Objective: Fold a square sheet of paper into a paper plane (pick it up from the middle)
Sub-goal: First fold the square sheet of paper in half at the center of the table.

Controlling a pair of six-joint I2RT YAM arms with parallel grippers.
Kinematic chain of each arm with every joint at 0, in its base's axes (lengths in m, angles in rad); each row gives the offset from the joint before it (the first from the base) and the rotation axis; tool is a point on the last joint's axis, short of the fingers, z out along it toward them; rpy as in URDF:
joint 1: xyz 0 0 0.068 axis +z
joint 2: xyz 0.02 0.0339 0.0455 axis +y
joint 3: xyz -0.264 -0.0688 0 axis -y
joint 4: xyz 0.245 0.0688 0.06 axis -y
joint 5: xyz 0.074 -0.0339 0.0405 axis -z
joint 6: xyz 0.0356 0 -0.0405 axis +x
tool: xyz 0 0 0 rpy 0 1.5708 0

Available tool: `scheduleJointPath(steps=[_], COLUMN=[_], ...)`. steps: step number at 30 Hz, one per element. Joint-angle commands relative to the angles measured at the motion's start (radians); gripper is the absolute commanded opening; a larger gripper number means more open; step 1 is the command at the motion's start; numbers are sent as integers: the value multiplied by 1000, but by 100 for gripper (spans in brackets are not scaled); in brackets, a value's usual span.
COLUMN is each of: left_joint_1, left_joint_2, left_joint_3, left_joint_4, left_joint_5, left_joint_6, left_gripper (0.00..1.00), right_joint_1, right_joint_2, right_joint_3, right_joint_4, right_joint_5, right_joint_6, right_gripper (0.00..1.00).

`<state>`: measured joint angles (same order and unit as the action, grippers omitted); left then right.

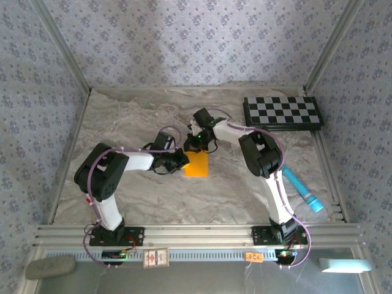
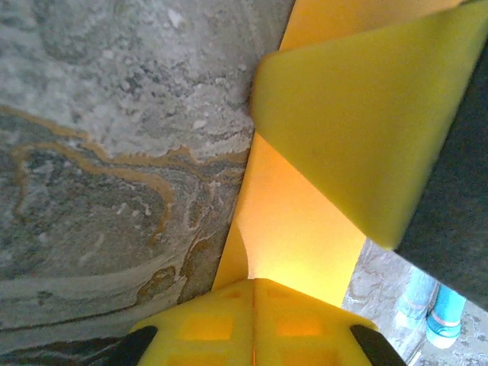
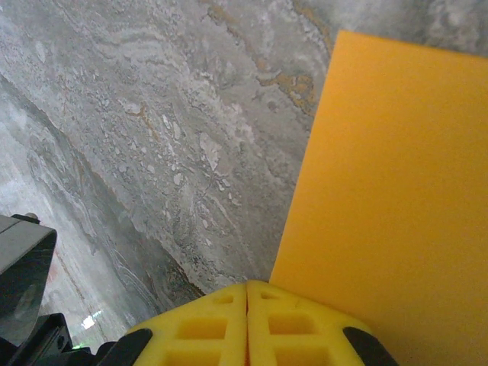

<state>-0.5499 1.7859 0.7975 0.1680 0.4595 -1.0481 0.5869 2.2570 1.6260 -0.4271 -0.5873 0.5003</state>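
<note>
One sheet of paper (image 1: 198, 166), thin, matte and plain orange-yellow with straight edges, lies flat on the grey veined marble-look table (image 1: 135, 122). It sits to the left of the checkerboard (image 1: 282, 112) and nearer the arms than it, well apart from it. The checkerboard is a single flat rectangular board of black and white squares with a dark rim.

Two grippers meet at the sheet, on its side away from the checkerboard. Both have yellow plastic fingers moulded with square recesses. The left gripper (image 2: 253, 286) has its jaws closed together, the tips at the sheet's edge, where the paper curls up slightly. The right gripper (image 3: 248, 288) is also closed tight, its tips just beside the edge of the sheet that faces away from the checkerboard. Whether either one pinches the paper or only presses on it, I cannot tell.

One smooth light-blue tube (image 1: 304, 191) lies nearer the arms than the checkerboard, beside the right arm.
</note>
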Motion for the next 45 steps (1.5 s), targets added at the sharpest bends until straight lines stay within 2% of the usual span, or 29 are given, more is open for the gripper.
scheduleJointPath(steps=[1, 12, 19, 23, 27, 34, 37, 41, 45], left_joint_1=[2, -2, -4, -4, -4, -9, -22, -27, -28], left_joint_2=[-25, -33, -29, -31, -31, -27, -15, -12, -1], left_joint_3=[-56, -98, -80, -65, -49, -16, 0, 7, 23], left_joint_4=[-56, -122, -140, -147, -148, -91, -75, -82, -78], left_joint_5=[10, 8, 7, 2, -8, -42, -50, -65, -67], left_joint_6=[10, 22, 28, 28, 12, -79, -102, -114, -133], left_gripper=[6, 6, 6, 6, 6, 6, 6, 6, 6], right_joint_1=[-7, -64, -112, -126, -131, -118, -113, -115, -93], right_joint_2=[45, 95, 135, 104, 6, -197, -252, -285, -239], right_joint_3=[21, 116, 201, 219, 150, -110, -199, -250, -239], right_joint_4=[-48, -9, -20, -41, -25, 64, 85, 101, 91], right_joint_5=[32, 3, 36, 53, 53, 66, 125, 156, 77], right_joint_6=[-25, -14, -14, -32, -33, 11, 24, 40, 34], right_gripper=[9, 9, 9, 9, 9, 10, 11, 14, 14])
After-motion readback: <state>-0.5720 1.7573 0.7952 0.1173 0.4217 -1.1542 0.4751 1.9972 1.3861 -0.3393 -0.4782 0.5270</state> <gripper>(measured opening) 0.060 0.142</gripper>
